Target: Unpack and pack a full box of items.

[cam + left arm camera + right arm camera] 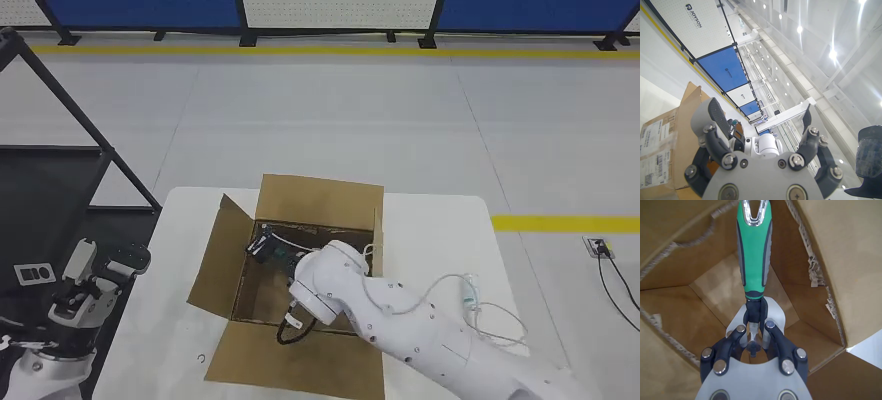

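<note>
An open cardboard box (320, 194) stands on the white table (440, 235). My right arm goes down into it. Inside, the right gripper (754, 311) is shut on the dark neck of a tool with a green and grey handle (753, 247), which points away from the wrist toward the box's inner walls (838, 247). From above, the right gripper (268, 246) sits near the middle of the box. My left gripper (761, 106) is open and holds nothing, pointing upward beside the box (662, 132); from above the left gripper (105, 262) is off the table's left edge.
The box's flaps are folded outward at the left and front, the front flap (300, 365) lying toward me. A black frame with a dark panel (50, 200) stands left of the table. A white cable (480, 305) loops along the right arm.
</note>
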Robot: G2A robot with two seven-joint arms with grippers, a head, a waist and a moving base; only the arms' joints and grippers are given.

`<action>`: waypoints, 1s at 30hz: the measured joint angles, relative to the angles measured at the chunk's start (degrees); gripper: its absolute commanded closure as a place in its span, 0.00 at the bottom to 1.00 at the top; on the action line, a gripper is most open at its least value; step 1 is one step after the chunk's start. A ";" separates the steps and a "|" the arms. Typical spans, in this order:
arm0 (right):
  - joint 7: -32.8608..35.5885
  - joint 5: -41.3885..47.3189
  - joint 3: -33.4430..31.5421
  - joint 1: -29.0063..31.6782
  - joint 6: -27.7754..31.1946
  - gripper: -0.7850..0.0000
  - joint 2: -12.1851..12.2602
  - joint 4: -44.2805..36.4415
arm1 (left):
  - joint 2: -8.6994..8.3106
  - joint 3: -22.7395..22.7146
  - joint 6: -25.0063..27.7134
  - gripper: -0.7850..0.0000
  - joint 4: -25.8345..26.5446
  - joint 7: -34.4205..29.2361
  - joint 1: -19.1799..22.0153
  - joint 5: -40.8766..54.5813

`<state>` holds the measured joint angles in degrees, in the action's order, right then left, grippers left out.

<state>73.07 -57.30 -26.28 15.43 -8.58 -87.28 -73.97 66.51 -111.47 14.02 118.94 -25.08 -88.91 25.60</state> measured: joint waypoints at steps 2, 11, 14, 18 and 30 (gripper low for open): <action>2.47 1.15 1.05 -1.68 0.20 1.00 -1.48 4.22 | 0.00 0.00 0.00 0.00 0.00 0.00 0.00 0.00; 5.77 2.86 5.69 -4.02 1.66 1.00 -7.38 19.03 | 0.00 0.00 0.00 0.00 0.00 0.00 0.00 0.00; 5.02 3.78 6.39 -4.00 2.31 1.00 -9.16 23.54 | 0.00 0.00 0.00 0.00 0.00 0.00 0.00 0.00; 3.77 4.93 6.89 -3.98 3.51 0.78 -11.31 28.95 | 0.00 0.00 0.00 0.00 0.00 0.00 0.00 0.00; 0.84 5.87 6.43 -5.48 5.64 0.56 -15.77 37.30 | 0.00 0.00 0.00 0.00 0.00 0.00 0.00 0.00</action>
<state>73.91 -51.43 -19.85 9.95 -2.94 -103.05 -36.66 66.51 -111.47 14.02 118.94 -25.08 -88.91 25.60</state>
